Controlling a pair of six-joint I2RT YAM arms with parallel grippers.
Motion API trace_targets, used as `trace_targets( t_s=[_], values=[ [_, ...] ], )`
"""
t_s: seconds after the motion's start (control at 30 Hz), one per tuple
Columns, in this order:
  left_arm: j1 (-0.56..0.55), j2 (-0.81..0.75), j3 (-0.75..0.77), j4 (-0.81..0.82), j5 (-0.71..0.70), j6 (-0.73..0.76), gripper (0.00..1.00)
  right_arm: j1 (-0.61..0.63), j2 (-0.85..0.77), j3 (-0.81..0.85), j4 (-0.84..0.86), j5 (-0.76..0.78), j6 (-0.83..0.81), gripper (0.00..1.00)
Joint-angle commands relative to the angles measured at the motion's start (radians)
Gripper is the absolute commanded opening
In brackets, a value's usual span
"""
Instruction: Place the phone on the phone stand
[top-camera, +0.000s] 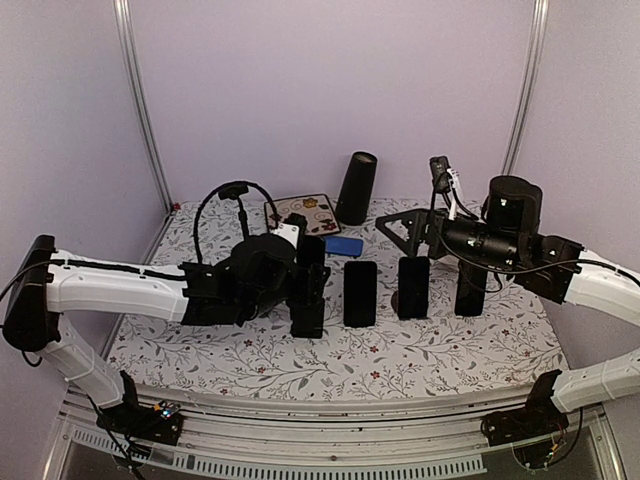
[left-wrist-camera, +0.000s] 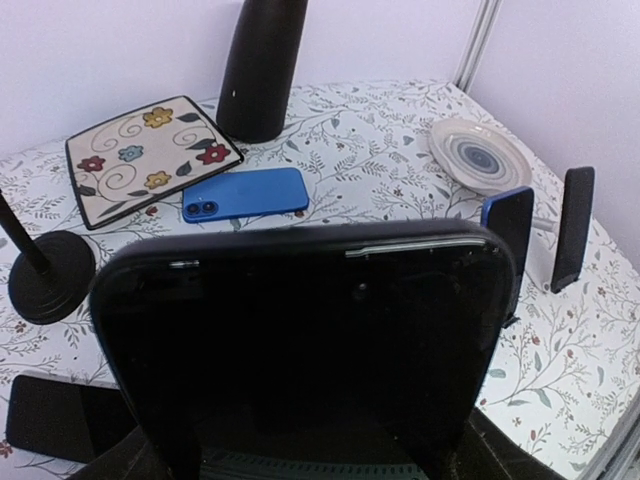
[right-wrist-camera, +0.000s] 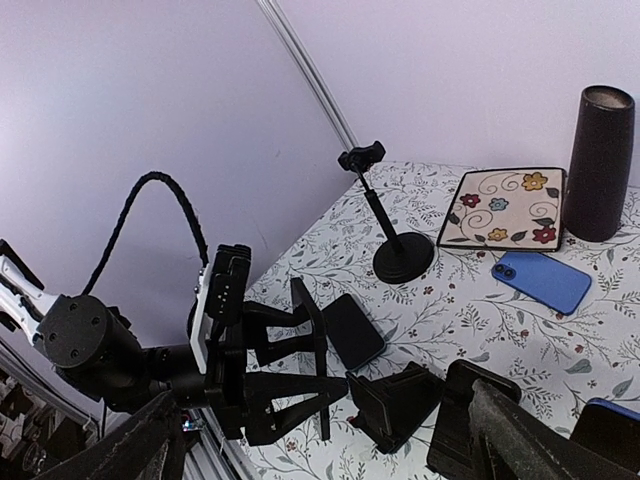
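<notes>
1. Table (top-camera: 250, 355), floral cloth; carries everything below
2. Left gripper (right-wrist-camera: 318, 362), over the table's middle, jaws about a phone's width apart; cannot tell whether they pinch the next item or merely flank it
3. Black phone (left-wrist-camera: 300, 350), the task's item, upright at that gripper's fingertips, screen towards its camera; judged kept upright so its lower edge can drop into a cradle
4. Right gripper (top-camera: 395, 232), jaws wide with nothing between them, above the upright items towards the right edge
5. Black cylinder (top-camera: 356, 188), upright at the back edge
6. Floral square dish (left-wrist-camera: 150, 155), back edge, left of the cylinder
7. Pole stand (right-wrist-camera: 400, 258) with top clamp, left of the dish; one possible target
8. Ringed round plate (left-wrist-camera: 480, 155), towards the back-right corner
9. Blue phone (left-wrist-camera: 245, 193), flat, between dish and Black phone
10. Blue-edged phone (left-wrist-camera: 510, 225) and black slab (left-wrist-camera: 572, 240), upright, crowding any path rightward
11. Wedge stand (right-wrist-camera: 400, 400), near the Left gripper's fingertips; judged the likelier target
</notes>
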Motion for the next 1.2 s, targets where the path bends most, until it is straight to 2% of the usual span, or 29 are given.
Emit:
trace_targets(
  t_s=[0.0,0.33,1.17],
  values=[
    [0.005,0.010,-0.018,0.141,-0.093,-0.014,0.22,0.000,-0.031,-0.023,-0.020,0.029,0.006,0.99],
    [-0.014,0.088,-0.097,0.343,-0.208,0.005,0.23,0.000,-0.048,-0.050,-0.028,0.036,0.011,0.99],
    [-0.028,0.198,-0.152,0.437,-0.261,-0.012,0.27,0.000,-0.028,-0.057,-0.020,0.005,0.008,0.99]
  ],
)
